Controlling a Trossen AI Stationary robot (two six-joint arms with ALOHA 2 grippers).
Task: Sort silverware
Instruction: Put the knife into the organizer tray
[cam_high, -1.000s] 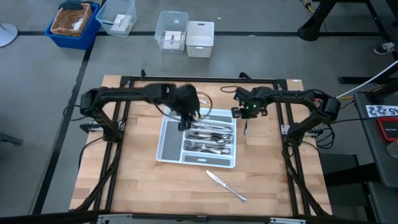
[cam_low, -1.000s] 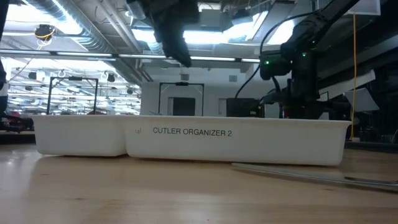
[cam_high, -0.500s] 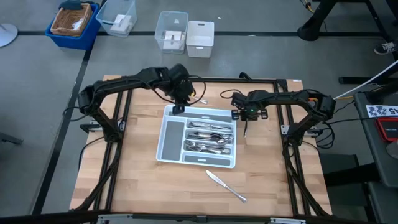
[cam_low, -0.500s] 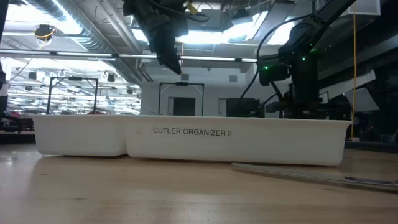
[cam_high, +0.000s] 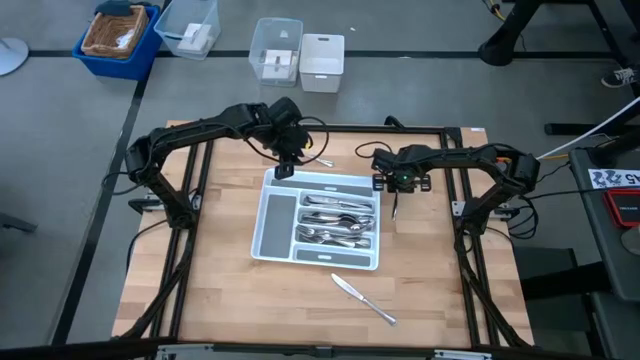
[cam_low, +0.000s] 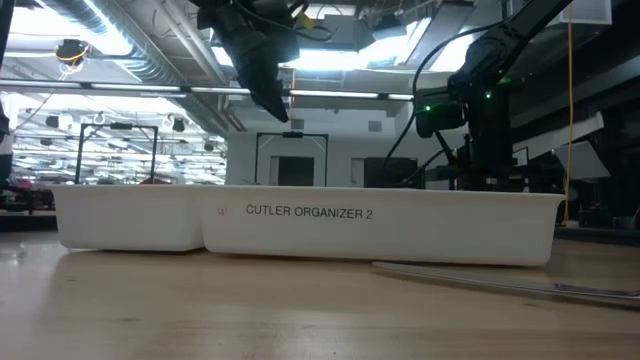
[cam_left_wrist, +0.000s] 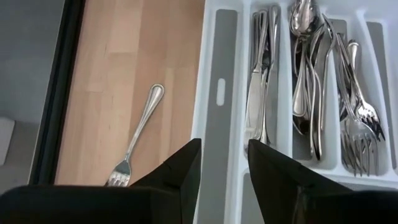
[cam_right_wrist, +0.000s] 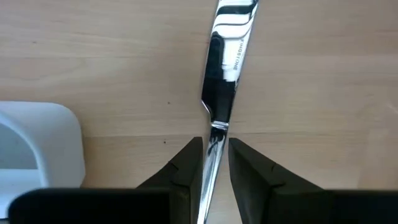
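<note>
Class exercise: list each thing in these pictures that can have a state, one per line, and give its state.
Left pincer: open, empty, above the tray's far edge.
Right pincer: part open around a knife.
Knife: not held, handle between the fingers, blade out over the table.
Tray: cutlery in three compartments, widest one empty.
Fork: lying loose beside the tray.
Second knife: loose on the table, near side.

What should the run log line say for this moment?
left gripper: jaws open, empty, above tray's far edge | right gripper: jaws part open around knife, beside tray | loose: fork, second knife
</note>
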